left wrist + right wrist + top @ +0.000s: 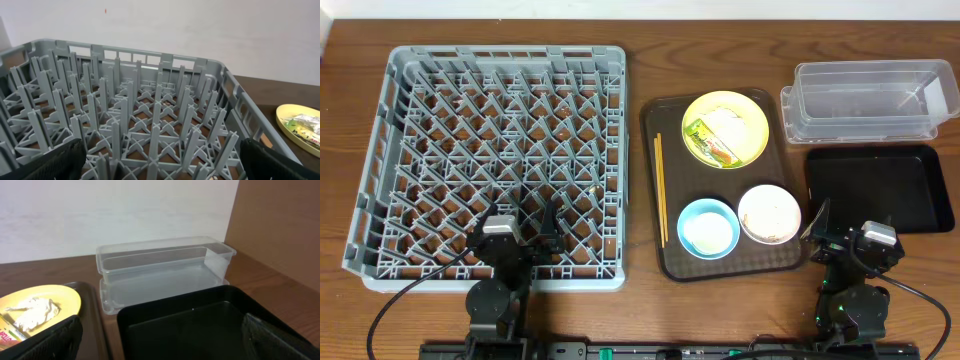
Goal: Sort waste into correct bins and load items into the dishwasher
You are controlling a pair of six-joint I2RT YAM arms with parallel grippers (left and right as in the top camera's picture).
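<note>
On the wooden table nothing looks sorted or loaded yet. The large square grey plastic dish rack (pixel 510 53) at the left holds no dishes among its pegs. Beside it, the dark brown serving tray (pixel 676 185) carries everything. That means the round yellow plate (pixel 752 118) with the yellow-green printed snack wrapper (pixel 705 140) and crumpled white tissue (pixel 728 122) on it, the thin wooden chopsticks (pixel 660 190) along the tray's left side, the light blue bowl (pixel 684 222), and the white bowl (pixel 747 203), which seems to hold some pale scraps, though I can't make them out well. I see no small cup.

At the far right the clear plastic rectangular tub (pixel 870 66) and the shallow black rectangular tray (pixel 880 190) have nothing in them. The left gripper (pixel 525 218) hangs over the rack's near edge and the right gripper (pixel 850 235) sits by the black tray's near corner. Both have their jaws spread wide and hold nothing. By my reckoning, the whole job is left to do.
</note>
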